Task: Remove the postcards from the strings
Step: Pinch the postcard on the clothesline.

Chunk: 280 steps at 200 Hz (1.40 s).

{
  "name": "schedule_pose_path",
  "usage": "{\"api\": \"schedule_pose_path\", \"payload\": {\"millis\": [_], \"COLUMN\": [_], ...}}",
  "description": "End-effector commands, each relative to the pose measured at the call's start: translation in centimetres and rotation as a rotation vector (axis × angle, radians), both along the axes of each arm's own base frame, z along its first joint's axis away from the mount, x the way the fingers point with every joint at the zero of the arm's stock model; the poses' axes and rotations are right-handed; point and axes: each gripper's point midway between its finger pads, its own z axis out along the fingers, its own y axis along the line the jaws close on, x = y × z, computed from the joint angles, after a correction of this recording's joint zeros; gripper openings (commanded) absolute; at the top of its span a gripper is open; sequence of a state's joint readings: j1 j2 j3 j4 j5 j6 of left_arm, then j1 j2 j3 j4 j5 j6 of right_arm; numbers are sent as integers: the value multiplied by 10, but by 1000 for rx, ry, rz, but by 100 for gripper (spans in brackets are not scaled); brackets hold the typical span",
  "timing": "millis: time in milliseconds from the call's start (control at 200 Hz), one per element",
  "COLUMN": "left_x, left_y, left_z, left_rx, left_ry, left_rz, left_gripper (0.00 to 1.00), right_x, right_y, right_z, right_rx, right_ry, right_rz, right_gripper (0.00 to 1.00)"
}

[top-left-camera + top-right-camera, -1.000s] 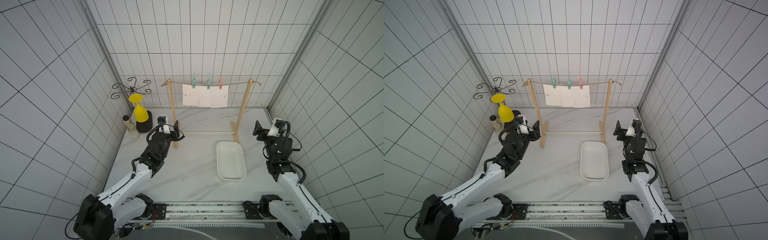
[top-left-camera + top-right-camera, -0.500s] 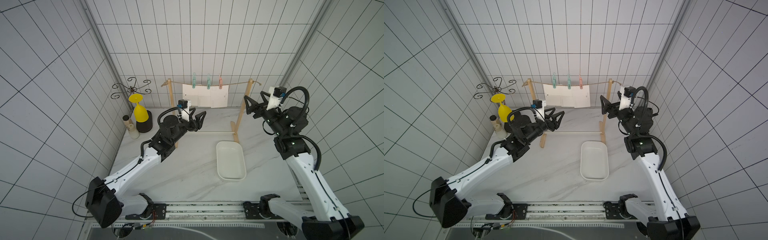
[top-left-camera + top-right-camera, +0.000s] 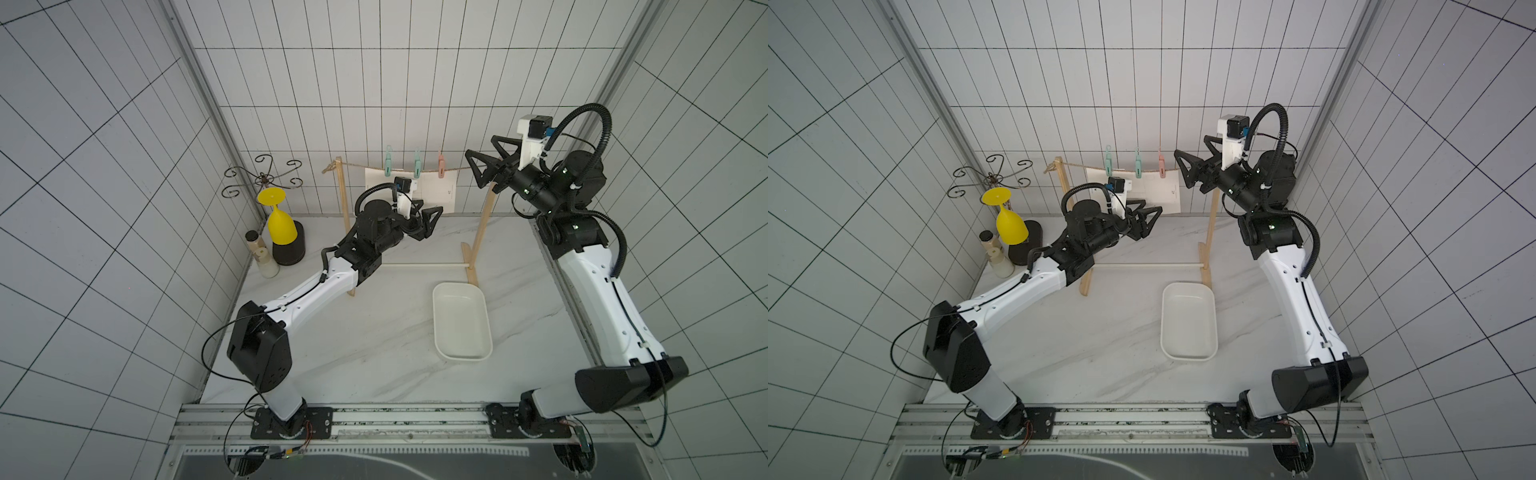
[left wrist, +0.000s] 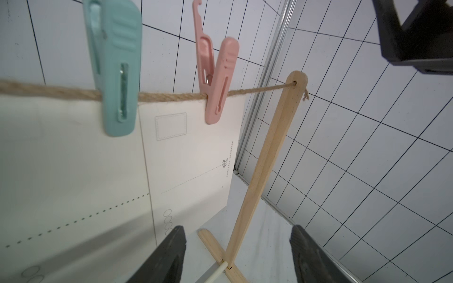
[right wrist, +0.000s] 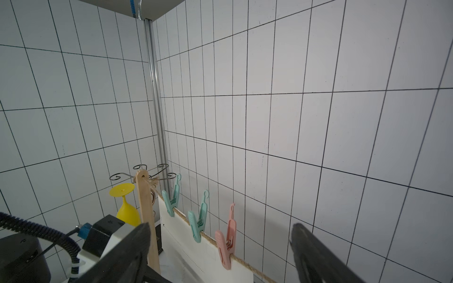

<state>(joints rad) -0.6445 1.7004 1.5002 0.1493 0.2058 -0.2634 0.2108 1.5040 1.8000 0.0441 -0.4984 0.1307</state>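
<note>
L arm (image 3: pixel 307 291) stretched fwd at a low slant, elbow near its base. L claw (image 3: pixel 430 208) roughly level, jaws apart, empty. R arm (image 3: pixel 598 299) rises steep, wrist bent across toward L side. R claw (image 3: pixel 480 146) up high, jaws wide apart, nothing held.

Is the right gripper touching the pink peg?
Apart. Right wrist view shows the pink peg between the fingers of the open right gripper, clear gaps both sides.

Pastels and cream ahead of the black left gripper (image 4: pixel 236 232)
Cream postcards (image 4: pixel 191 156) with grey dotted lines; tan twisted strings (image 4: pixel 171 96); a mint peg (image 4: pixel 115 73) and a pink peg (image 4: pixel 215 80) higher than it; pale wooden post (image 4: pixel 267 159) just ahead; white wall tiles (image 4: pixel 367 147) gridded black beyond.
</note>
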Motion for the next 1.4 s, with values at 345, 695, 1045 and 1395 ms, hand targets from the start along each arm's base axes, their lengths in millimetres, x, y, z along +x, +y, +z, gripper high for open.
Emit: {"api": "schedule_pose_path", "payload": {"millis": [345, 695, 1045, 1395], "left_x": [42, 55, 46, 26], "left_y": [9, -1, -14, -21], "left_z": [-2, -7, -13, -13], "left_rx": [63, 52, 22, -43], "left_ry": [-21, -17, -19, -22], "left_rz": [173, 133, 42, -59], "left_gripper": [69, 69, 70, 62], "right_x": [5, 3, 4, 0], "right_y": [19, 19, 17, 17], "right_z": [45, 45, 40, 38], "right_rx": [5, -5, -4, 2], "right_ry": [-98, -108, -102, -100], "right_rz": [98, 105, 104, 114], "right_gripper": [91, 93, 93, 93]}}
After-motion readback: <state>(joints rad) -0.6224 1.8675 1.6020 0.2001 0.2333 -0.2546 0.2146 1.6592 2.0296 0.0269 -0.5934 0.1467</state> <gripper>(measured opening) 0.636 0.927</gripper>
